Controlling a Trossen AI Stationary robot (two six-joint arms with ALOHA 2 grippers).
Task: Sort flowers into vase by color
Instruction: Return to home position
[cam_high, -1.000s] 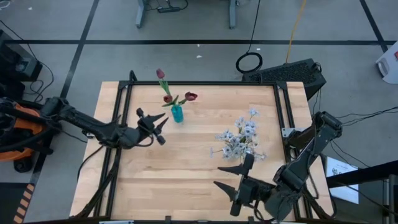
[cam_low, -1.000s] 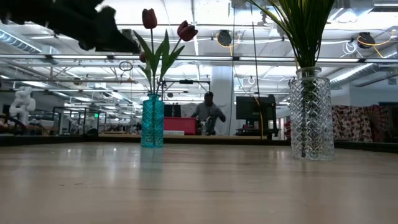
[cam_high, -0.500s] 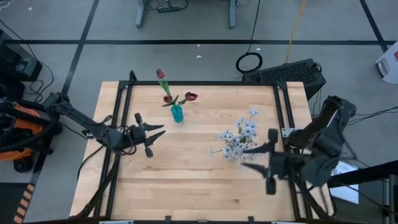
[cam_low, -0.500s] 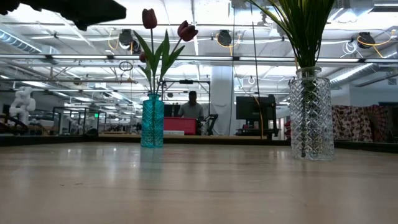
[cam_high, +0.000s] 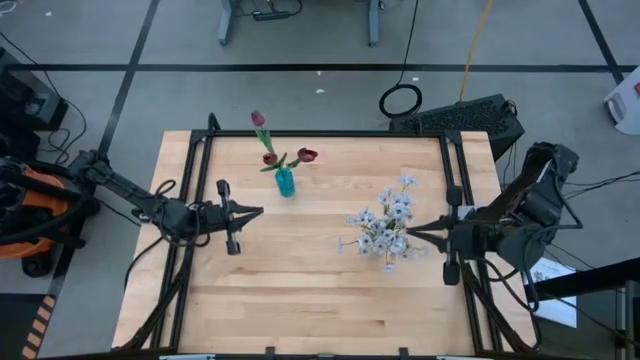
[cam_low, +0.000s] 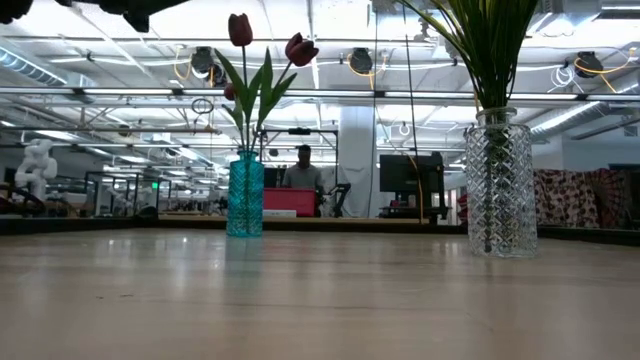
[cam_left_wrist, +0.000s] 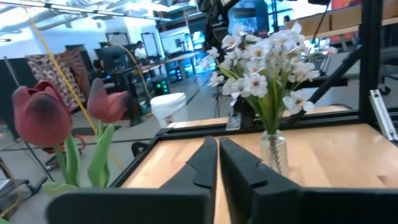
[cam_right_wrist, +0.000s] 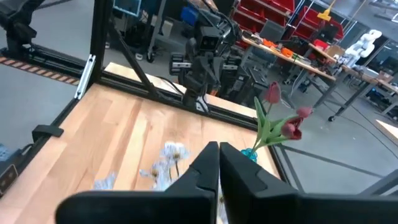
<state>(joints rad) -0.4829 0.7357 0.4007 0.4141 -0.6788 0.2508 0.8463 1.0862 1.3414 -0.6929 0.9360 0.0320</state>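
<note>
Three dark red tulips (cam_high: 270, 157) stand with their stems in a small blue vase (cam_high: 285, 183) at the table's far left. White and pale blue sprays (cam_high: 385, 222) stand in a clear glass vase (cam_low: 499, 185) right of the middle. My left gripper (cam_high: 258, 212) hovers shut and level, left of and a little nearer than the blue vase, holding nothing. My right gripper (cam_high: 412, 230) hovers shut just right of the white sprays, pointing at them and holding nothing. The left wrist view shows the tulips (cam_left_wrist: 40, 115) and the white sprays (cam_left_wrist: 261, 68) beyond the shut fingers.
Black frame rails (cam_high: 455, 190) run along the table's left, far and right sides. The bare wooden top (cam_high: 300, 290) stretches across the near half. A person (cam_low: 303, 172) stands in the room behind the table.
My right gripper has swung from the table's near edge up and toward the right edge beside the white sprays, and has shut. My left gripper has drawn back a little toward the left edge, tipped up to level, and shut. The flowers and vases have stayed put.
</note>
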